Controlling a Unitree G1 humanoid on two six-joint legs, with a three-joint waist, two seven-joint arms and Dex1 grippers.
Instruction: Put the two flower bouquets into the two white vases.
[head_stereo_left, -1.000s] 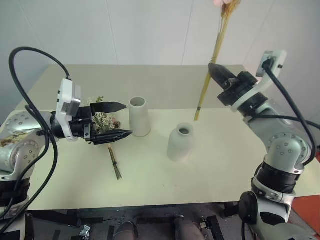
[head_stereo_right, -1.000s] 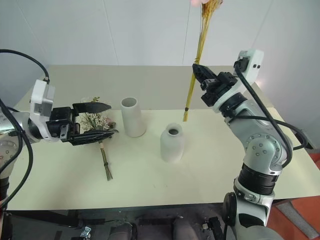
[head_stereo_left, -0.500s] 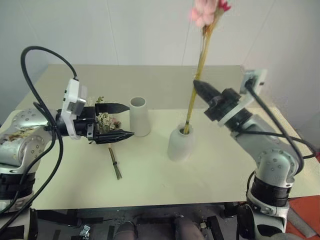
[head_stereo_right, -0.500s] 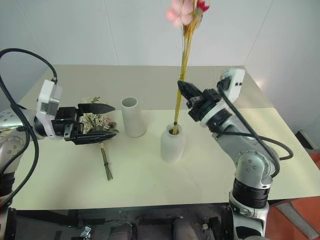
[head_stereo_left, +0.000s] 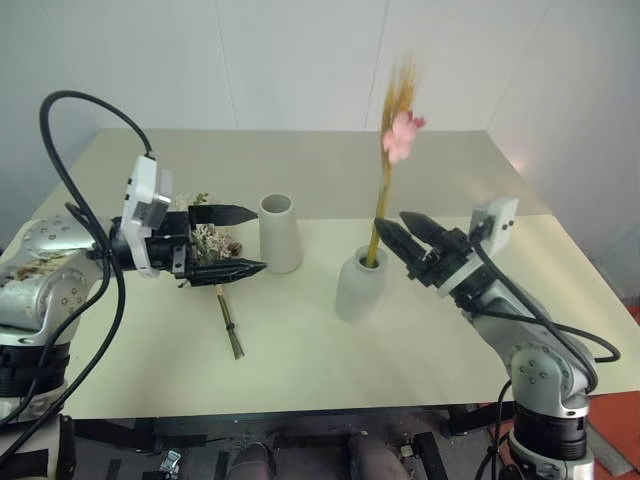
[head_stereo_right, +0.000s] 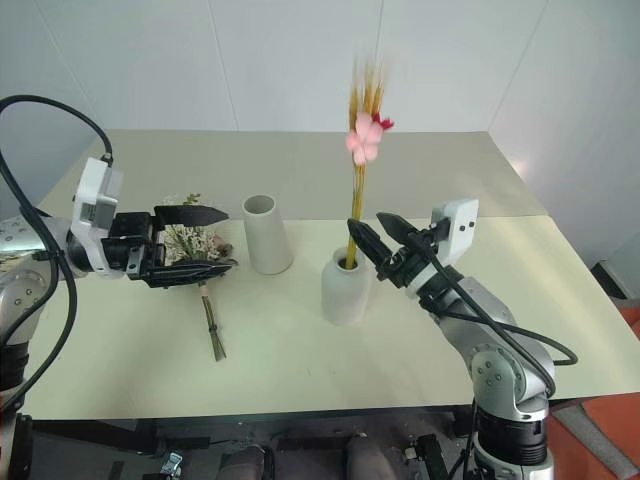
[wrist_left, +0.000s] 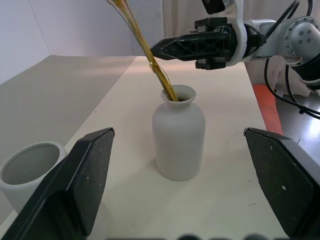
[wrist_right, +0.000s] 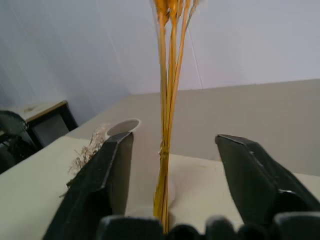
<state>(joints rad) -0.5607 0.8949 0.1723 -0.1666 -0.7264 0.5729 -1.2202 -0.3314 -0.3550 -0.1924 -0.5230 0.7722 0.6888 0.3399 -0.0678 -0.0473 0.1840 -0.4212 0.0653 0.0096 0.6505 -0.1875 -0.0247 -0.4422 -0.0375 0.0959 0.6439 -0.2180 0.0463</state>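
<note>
The golden plume (head_stereo_right: 357, 190) stands with its yellow stems in the neck of the shorter, rounder white vase (head_stereo_right: 344, 288) at the middle of the table (head_stereo_right: 420, 180). Just right of the vase, the right gripper (head_stereo_right: 378, 236) has its black fingers spread apart, clear of the stems. At left, the left gripper (head_stereo_left: 228, 241) hangs open above the bushy cream-pink bunch (head_stereo_left: 212, 243) lying on the tabletop, beside the taller tapered vase (head_stereo_left: 279, 232).
</note>
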